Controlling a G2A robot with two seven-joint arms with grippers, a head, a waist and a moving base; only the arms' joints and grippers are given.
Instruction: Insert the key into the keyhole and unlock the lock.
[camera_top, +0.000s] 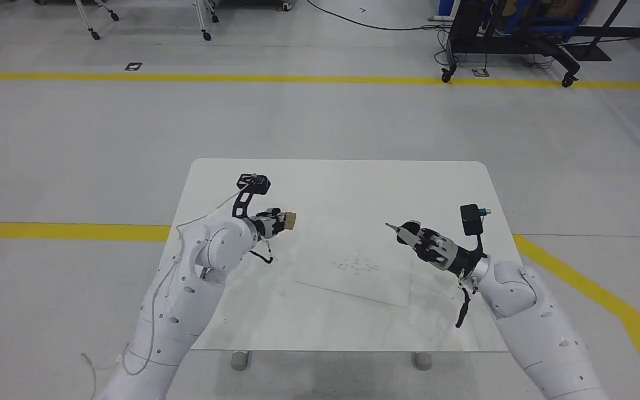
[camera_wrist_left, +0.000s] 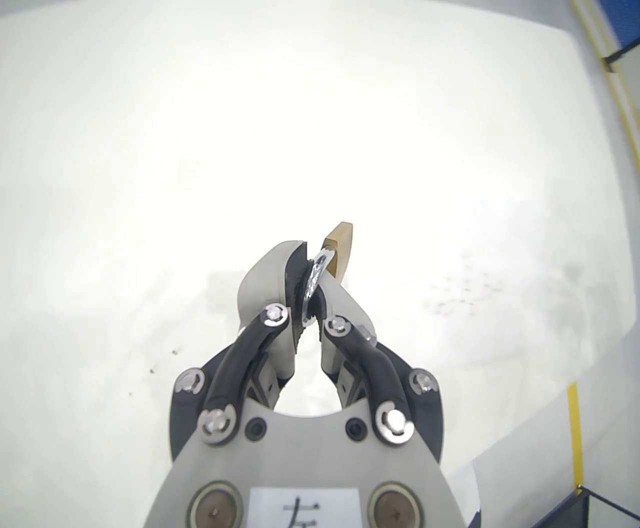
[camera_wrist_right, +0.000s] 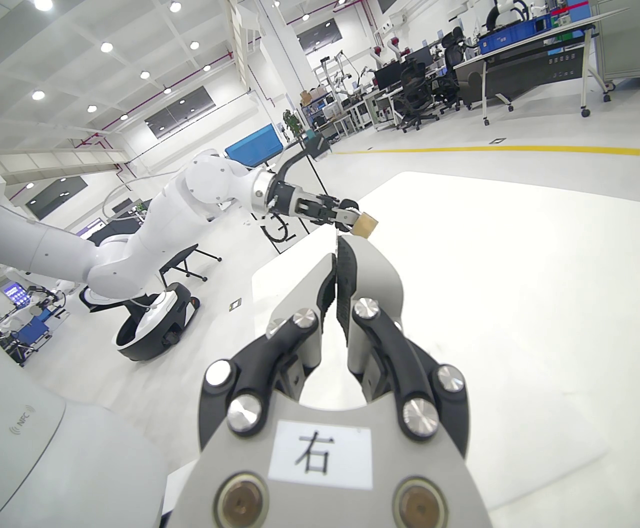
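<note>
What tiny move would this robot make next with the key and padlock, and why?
Probably the right gripper should carry its small silver key sideways toward the brass padlock, keeping the tip pointed at it. The left gripper holds that padlock by its silver shackle above the white table, and a wide gap separates key and lock.

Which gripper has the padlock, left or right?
The left gripper, clamping the brass padlock by its shackle; the right gripper holds only the key.

One lock (camera_top: 290, 220), one key (camera_top: 391, 228), one table (camera_top: 350, 190).
</note>
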